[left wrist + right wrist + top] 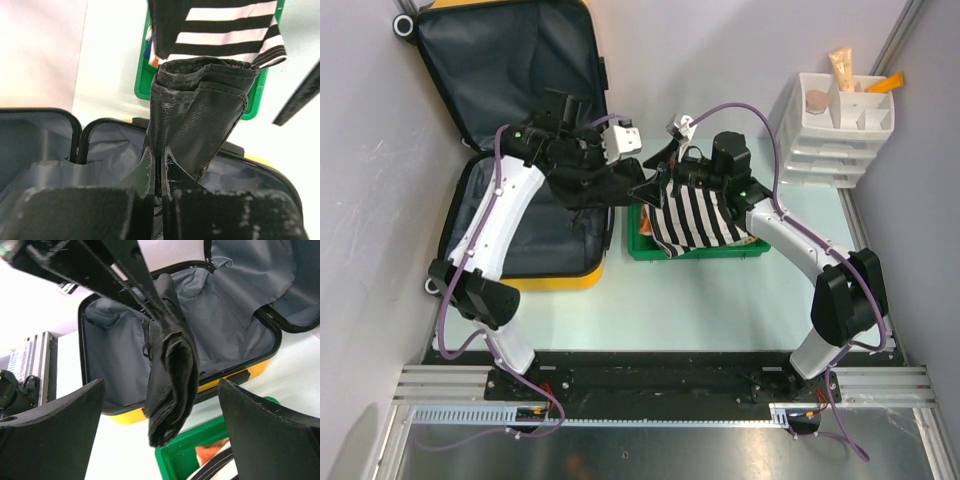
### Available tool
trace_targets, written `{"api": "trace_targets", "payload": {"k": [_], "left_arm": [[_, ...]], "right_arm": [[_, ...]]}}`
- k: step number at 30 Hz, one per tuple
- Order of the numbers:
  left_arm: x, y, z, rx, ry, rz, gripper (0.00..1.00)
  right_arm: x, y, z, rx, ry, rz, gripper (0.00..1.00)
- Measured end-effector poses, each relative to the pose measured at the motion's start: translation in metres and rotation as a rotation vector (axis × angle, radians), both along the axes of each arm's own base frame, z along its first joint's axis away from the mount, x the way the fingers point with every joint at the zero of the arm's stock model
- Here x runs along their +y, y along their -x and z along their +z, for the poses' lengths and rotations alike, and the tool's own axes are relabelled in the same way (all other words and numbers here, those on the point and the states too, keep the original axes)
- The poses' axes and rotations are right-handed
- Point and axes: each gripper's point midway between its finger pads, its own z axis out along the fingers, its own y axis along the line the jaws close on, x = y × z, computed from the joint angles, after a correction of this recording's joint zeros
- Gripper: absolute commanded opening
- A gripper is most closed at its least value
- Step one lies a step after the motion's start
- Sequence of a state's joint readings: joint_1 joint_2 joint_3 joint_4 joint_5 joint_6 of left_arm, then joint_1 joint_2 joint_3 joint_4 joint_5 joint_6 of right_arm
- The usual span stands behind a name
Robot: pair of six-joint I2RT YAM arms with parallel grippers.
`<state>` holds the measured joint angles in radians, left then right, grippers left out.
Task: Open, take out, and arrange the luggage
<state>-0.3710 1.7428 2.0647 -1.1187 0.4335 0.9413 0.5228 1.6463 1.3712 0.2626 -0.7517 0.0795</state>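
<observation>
Luggage (490, 70) lies open at the left of the table, its 2 halves spread flat, with bare grey lining wherever it shows. The shell looks stiff, smooth and probably light. Its wheels may let it roll, so the rim or handle is judged the surest hold. The left gripper (159, 155) is clenched on a black garment (200, 110), limp and glossy, raised between the luggage and the green tray (142, 87). The right gripper (161, 387) is spread wide, grasping nothing. The tray holds a striped cloth (695, 215). The white organizer (810, 150) holds a tube and small items in its top compartments.
</observation>
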Motion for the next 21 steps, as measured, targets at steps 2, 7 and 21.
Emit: {"api": "trace_targets", "payload": {"k": [2, 7, 21], "left_arm": [[-0.007, 0.004, 0.0, 0.009, 0.011, -0.013, 0.0], [-0.019, 0.013, 0.0, 0.031, 0.032, -0.036, 0.0], [-0.036, 0.022, 0.033, 0.069, 0.159, 0.019, 1.0]], "right_arm": [[0.0, -0.003, -0.002, -0.005, 0.008, -0.015, 0.98], [-0.001, -0.01, -0.012, 0.007, 0.037, -0.05, 0.79], [-0.046, -0.023, -0.016, 0.271, -0.032, -0.026, 0.0]]}}
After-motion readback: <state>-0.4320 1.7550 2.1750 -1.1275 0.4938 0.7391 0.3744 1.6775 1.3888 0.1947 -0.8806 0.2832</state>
